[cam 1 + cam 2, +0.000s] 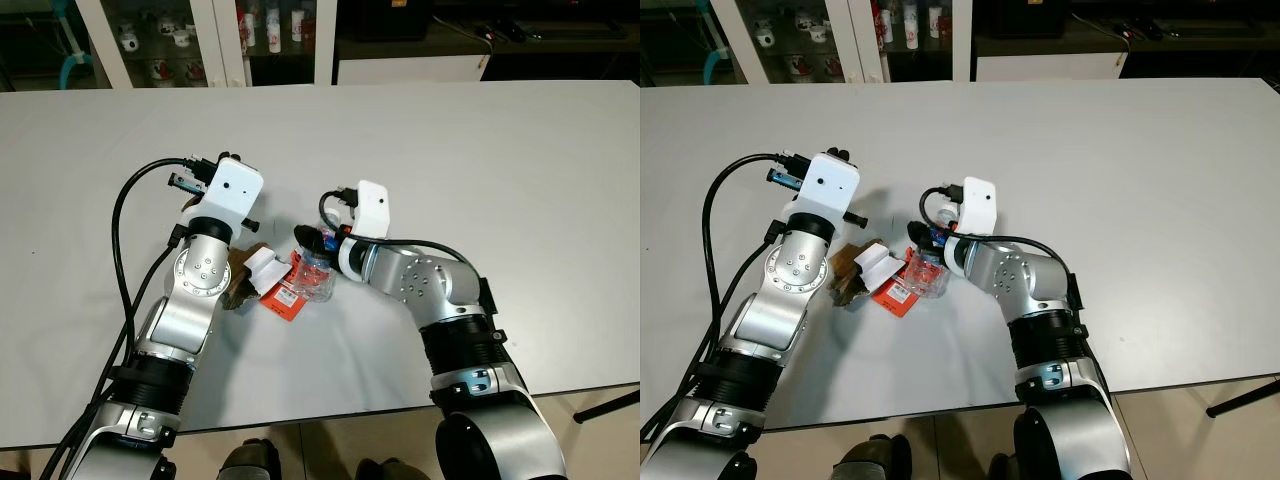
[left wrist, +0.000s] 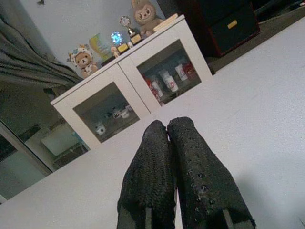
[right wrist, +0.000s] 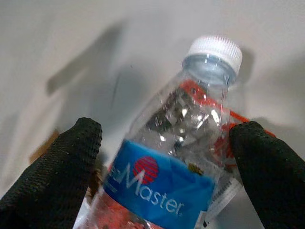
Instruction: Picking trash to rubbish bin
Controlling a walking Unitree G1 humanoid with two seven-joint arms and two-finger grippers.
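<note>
While both silver arms reach over the near edge of the white table (image 1: 480, 150), the right gripper (image 3: 164, 157) has its two black fingers spread wide, one on each side of a clear plastic bottle (image 3: 176, 143) with a white cap and blue label, not clamped on it. The bottle lies near the table's middle, on a red wrapper (image 1: 283, 298) beside a brown paper scrap (image 1: 848, 275). The left gripper (image 2: 167, 157) holds its fingers pressed together, empty, pointing across the table toward a white glass-door cabinet (image 2: 119, 90).
</note>
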